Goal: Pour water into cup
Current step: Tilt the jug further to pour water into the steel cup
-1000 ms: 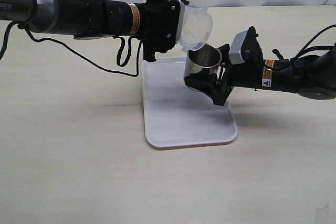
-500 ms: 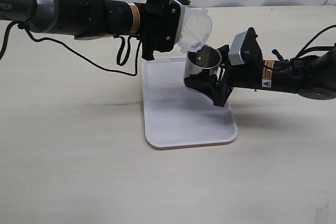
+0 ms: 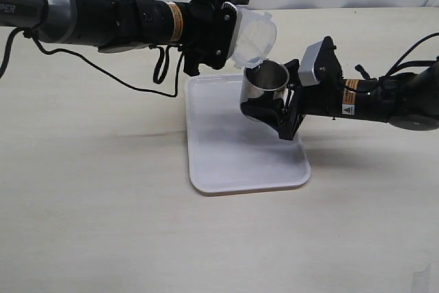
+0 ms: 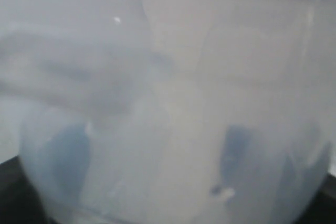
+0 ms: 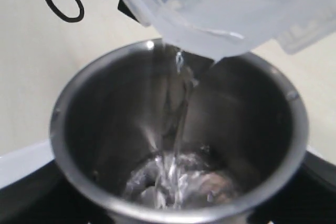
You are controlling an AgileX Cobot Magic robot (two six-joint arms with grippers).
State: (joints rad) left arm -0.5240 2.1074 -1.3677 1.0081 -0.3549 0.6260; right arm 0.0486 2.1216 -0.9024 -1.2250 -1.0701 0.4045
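My left gripper (image 3: 235,32) is shut on a translucent plastic container (image 3: 255,36) and holds it tipped, mouth down, over the cup (image 3: 266,81). The shiny steel cup is held above the tray with my right gripper (image 3: 266,101) shut around its lower body. In the right wrist view a thin stream of clear water (image 5: 178,124) falls from the container's lip (image 5: 220,40) into the cup (image 5: 100,119) and pools at its bottom. The container's cloudy wall (image 4: 168,103) fills the left wrist view and hides most of that gripper's fingers.
A white rectangular tray (image 3: 240,159) lies on the beige table (image 3: 96,211) right under both grippers. A black cable (image 3: 161,66) hangs from the left arm just left of the tray.
The container has tipped slightly further and its upper end has risen a little. The cup and the right arm have stayed in place.
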